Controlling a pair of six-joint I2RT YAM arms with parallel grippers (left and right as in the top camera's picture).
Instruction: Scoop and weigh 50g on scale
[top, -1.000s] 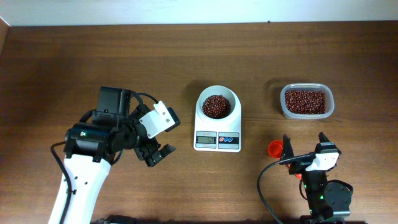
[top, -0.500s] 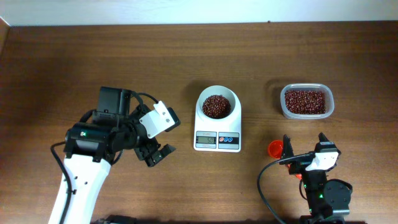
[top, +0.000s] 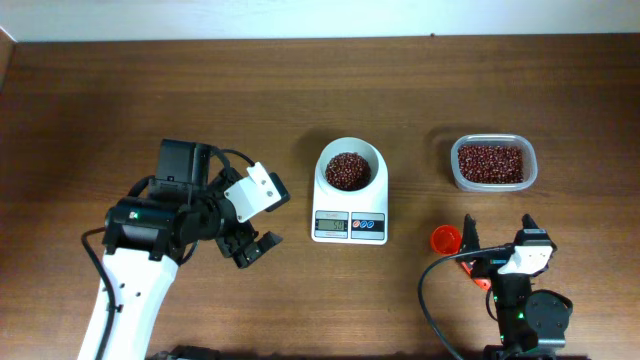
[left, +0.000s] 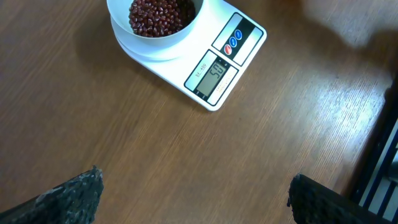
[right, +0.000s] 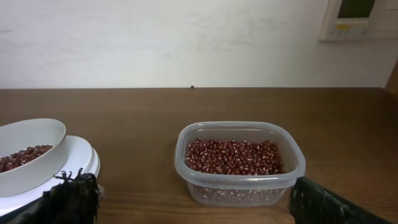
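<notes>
Right gripper (top: 497, 226) shifted right, well apart from scale (top: 349, 226).

Dark wood-grain bench (top: 500, 80) fills the overhead. Plain white wall (right: 186, 37) behind, w/ small white panel (right: 357, 18) mounted top right.

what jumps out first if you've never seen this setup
A white scale sits mid-table, its bowl holding a heap of dark red beans. To its right stands a clear tub of more beans, with an orange scoop nearer the front by the open right claw; the left claw hangs open left of the scale.
</notes>
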